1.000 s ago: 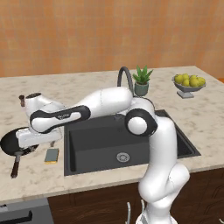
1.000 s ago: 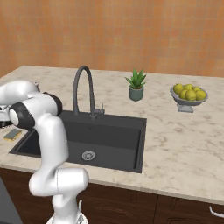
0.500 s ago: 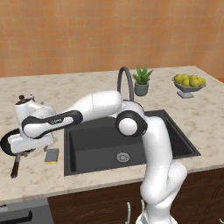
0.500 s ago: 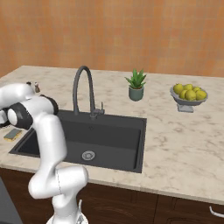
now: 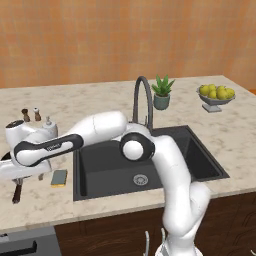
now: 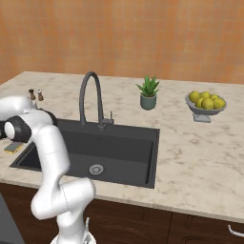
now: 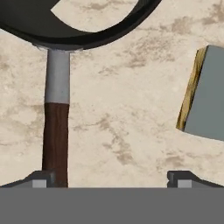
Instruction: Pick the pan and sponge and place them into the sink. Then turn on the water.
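Reaching farther left over the bench (image 5: 100, 107) than a second ago, the arm now hovers above the pan (image 7: 78, 26), left of the sink (image 5: 145, 165). Sponge (image 5: 59, 177) lies beside. Pincer (image 7: 111, 177) gapes wide, empty. Pan pickup underway; next, centre over the handle (image 7: 56, 140), descend.

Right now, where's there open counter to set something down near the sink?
Bare marble lies between the plant and the fruit bowl, and right of the sink. Left of the sink it's crowded: pan, sponge, gripper.

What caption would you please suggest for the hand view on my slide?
Open gripper above the beige marble counter, beside the round black frying pan with its brown handle; grey-blue sponge at right.
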Available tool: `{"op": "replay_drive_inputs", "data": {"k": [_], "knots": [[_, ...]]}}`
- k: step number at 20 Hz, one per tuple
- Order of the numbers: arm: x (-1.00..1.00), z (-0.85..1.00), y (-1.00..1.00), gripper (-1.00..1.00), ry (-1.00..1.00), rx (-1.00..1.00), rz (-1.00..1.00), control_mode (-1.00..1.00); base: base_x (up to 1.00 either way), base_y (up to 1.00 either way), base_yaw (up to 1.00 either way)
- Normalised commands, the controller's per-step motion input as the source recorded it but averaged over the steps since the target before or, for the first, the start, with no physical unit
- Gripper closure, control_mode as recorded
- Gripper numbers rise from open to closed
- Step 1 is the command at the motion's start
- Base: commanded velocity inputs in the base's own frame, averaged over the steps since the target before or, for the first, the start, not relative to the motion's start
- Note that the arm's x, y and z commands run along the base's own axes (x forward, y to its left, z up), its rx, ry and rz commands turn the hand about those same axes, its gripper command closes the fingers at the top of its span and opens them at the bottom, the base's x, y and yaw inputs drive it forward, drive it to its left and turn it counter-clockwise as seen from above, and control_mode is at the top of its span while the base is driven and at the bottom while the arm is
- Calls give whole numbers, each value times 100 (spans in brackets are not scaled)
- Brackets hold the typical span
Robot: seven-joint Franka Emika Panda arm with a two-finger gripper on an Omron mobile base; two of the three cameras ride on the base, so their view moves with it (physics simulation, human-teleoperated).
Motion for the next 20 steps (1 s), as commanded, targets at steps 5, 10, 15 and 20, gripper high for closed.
{"op": "replay_drive_inputs", "data": {"k": [5, 10, 15, 20], "knots": [[14, -16, 38, -100, 0, 0, -5, -100, 0, 0, 0], [13, -19, 34, -100, 0, 0, -5, -100, 0, 0, 0], [9, -20, 22, -100, 0, 0, -3, -100, 0, 0, 0], [7, -18, 8, -100, 0, 0, -1, -100, 0, 0, 0]]}}
